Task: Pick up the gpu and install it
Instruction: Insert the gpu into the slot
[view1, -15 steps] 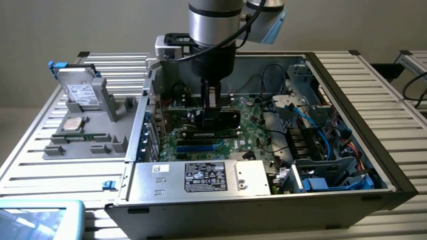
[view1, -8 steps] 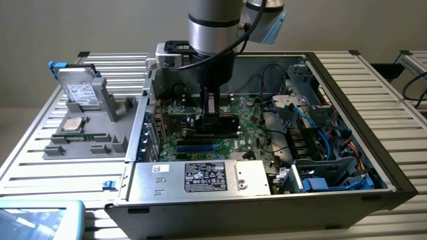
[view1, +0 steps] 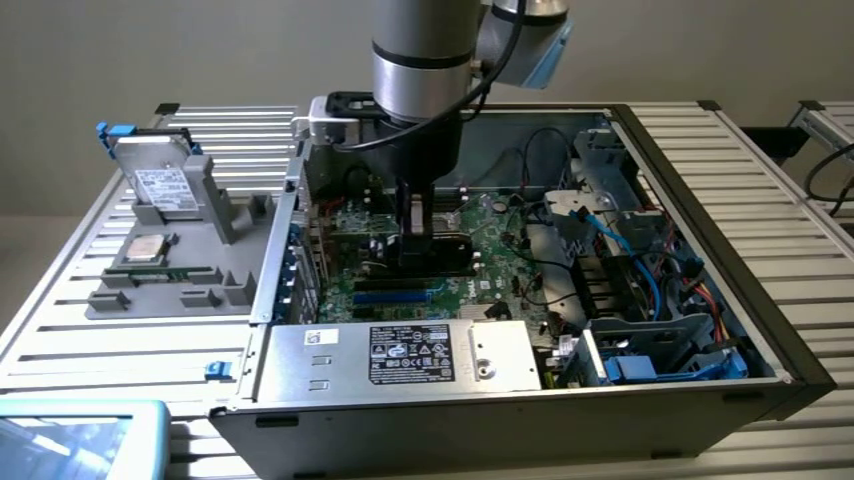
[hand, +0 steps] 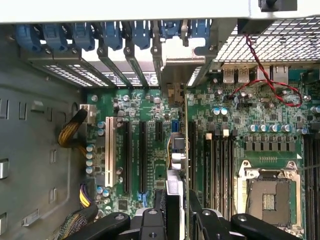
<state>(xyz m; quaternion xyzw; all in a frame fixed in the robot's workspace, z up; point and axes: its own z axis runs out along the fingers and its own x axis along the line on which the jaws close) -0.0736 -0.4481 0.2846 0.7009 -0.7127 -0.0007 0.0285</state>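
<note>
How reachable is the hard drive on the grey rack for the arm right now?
Probably not now: the end effector is down inside the case, shut on the gpu. The hard drive itself stands uncovered outside.

legible text: none | power supply (view1: 300, 378) inside computer case (view1: 534, 440), front edge: black-and-white label (view1: 407, 358), print too small to read; white sticker (view1: 318, 337) on same unit, unreadable | hard drive (view1: 158, 155) outside the case, toward exterior view's left: white label (view1: 164, 187), unreadable

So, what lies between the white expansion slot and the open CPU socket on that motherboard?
In the wrist view: black expansion slots, then the gpu edge-on, gripped by the tool, then the memory slots.
</note>
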